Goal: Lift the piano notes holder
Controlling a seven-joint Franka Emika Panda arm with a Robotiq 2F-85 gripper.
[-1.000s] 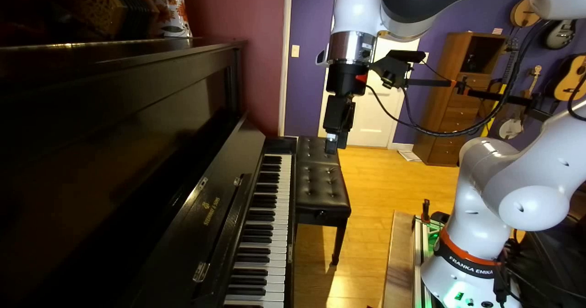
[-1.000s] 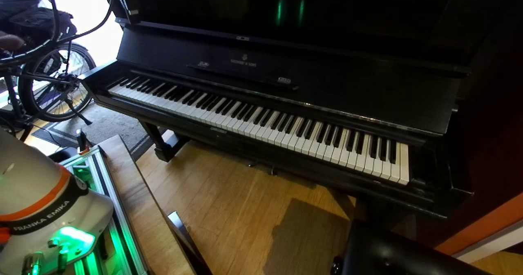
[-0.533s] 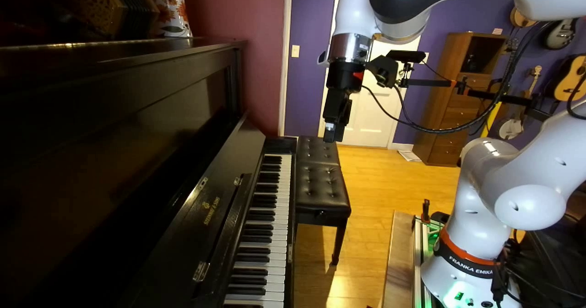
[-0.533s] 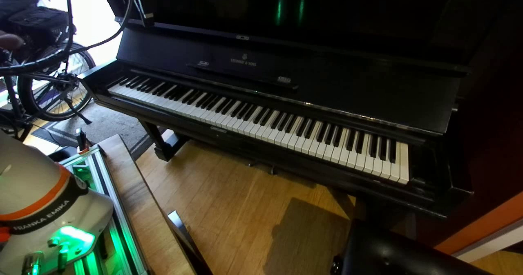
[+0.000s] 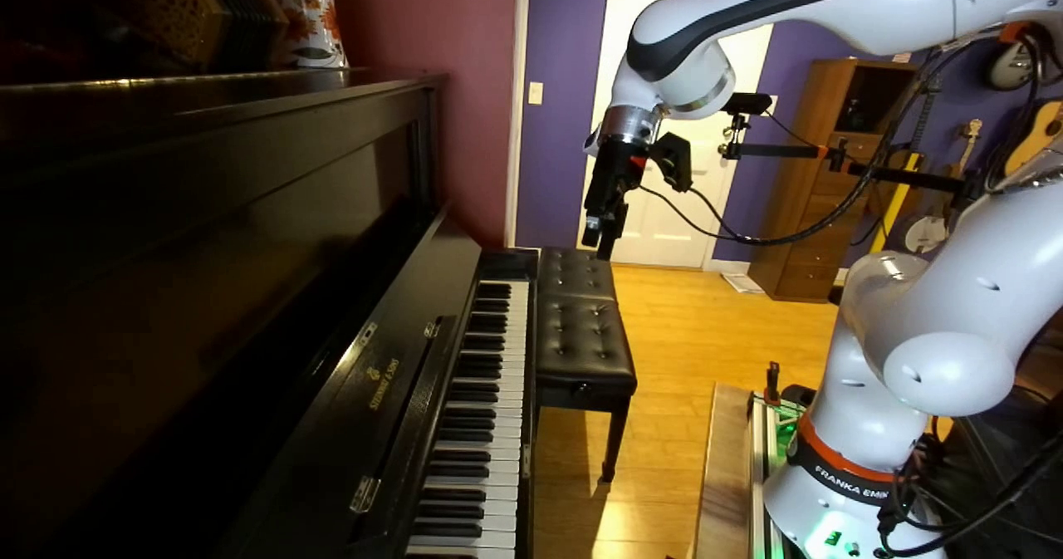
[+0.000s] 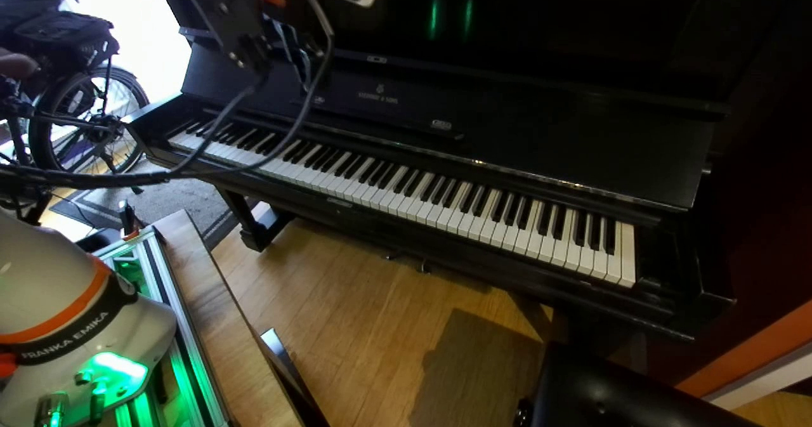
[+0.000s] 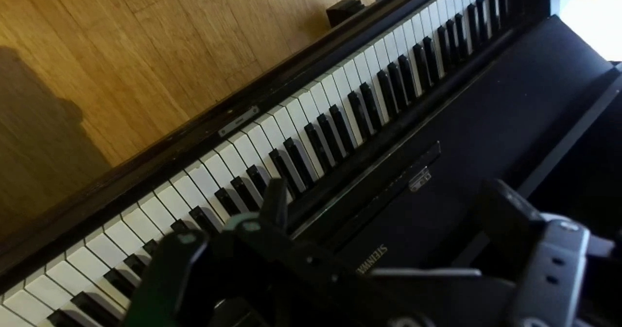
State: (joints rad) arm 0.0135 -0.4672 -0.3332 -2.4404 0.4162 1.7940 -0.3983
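Observation:
The piano notes holder is a long, narrow dark flap with two metal hinges, lying flat against the piano's sloped fallboard above the keys. It also shows in an exterior view and in the wrist view, where its lower-left end is hidden behind my gripper. My gripper is open and empty, its fingers wide apart, one seen against the keys and one against the fallboard. In an exterior view the gripper hangs tilted in the air, apart from the piano. The far hinge is partly covered by my wrist and cable in an exterior view.
The keyboard runs in front of the fallboard. A black bench stands by the piano. My arm's dark cable loops in front of the keys. The piano's upright front panel rises behind the fallboard. A bicycle stands beyond.
My arm has reached farther out and the gripper has tilted. In an exterior view, the wrist and cable have come in from the upper left and moved right. The flap has not moved.

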